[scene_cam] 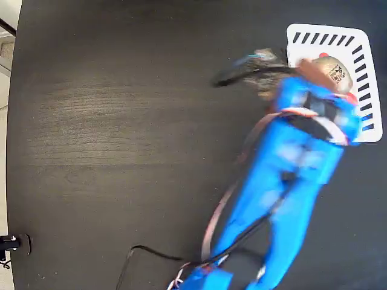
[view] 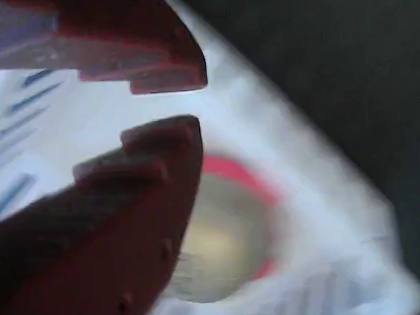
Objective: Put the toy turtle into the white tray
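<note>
So I've got the gripper [view: 195, 101] slightly open, gripping nothing, right above the turtle [view: 226, 235] sitting in the tray [scene_cam: 363, 42].

Dark wood-grain table [scene_cam: 121, 121] (soft sheen), pale floor [scene_cam: 5, 78] at left.

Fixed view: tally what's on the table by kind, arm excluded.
Toy turtle: 1
White tray: 1
Black cable: 1
Total: 3
The turtle lies inside the tray; the fingers are apart above it, holding nothing.
</note>
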You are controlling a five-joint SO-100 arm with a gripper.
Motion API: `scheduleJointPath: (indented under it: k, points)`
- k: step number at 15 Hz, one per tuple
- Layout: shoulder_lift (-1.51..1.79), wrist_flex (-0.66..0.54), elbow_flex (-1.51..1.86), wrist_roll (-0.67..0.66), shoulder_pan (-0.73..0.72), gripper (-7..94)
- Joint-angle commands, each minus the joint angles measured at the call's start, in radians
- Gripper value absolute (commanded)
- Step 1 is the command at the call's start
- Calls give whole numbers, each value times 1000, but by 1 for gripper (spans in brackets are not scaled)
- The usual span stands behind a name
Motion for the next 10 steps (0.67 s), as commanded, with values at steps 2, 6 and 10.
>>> scheduleJointPath:
  k: [2, 6, 10]
  points:
    - [420, -279, 416, 31, -221, 0]
    - [675, -433, 782, 86, -523, 0]
    - [1118, -736, 1378, 46, -673, 0]
